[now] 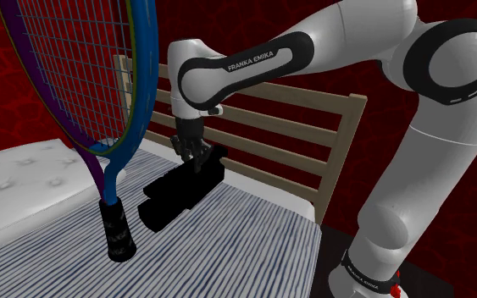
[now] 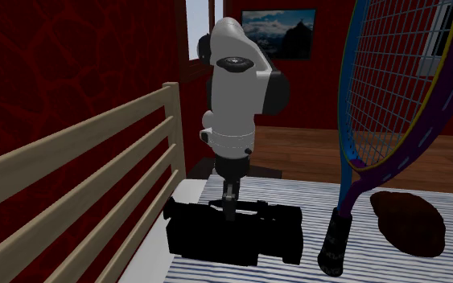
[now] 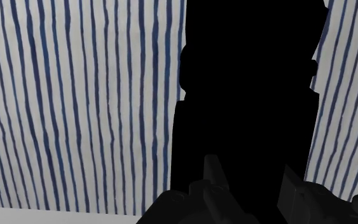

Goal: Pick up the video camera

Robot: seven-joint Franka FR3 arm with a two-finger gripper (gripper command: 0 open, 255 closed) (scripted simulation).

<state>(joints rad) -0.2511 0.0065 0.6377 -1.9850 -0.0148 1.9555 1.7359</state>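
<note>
Two spread fingers (image 3: pixel 217 184) of the black gripper (image 3: pixel 252 170) straddle the black boxy video camera (image 3: pixel 247 83), its long axis running forward between them.

The arm (image 1: pixel 431 127) sweeps in from four o'clock, elbows at two o'clock and reaches across to the middle. There the gripper (image 1: pixel 198 159) points straight down, right on the camera (image 1: pixel 177 190)! The black camera lies on the striped bed (image 1: pixel 236 245), its length running from one o'clock to seven o'clock, the gripper at its one o'clock end. At the camera's nine o'clock stands a blue-and-purple racket (image 1: pixel 84 76), black handle down on the bed. A white pillow (image 1: pixel 24 182) sits at nine o'clock, a slatted headboard (image 1: pixel 313 144) at the camera's three o'clock, a red wall (image 1: pixel 474 220) behind.
</note>
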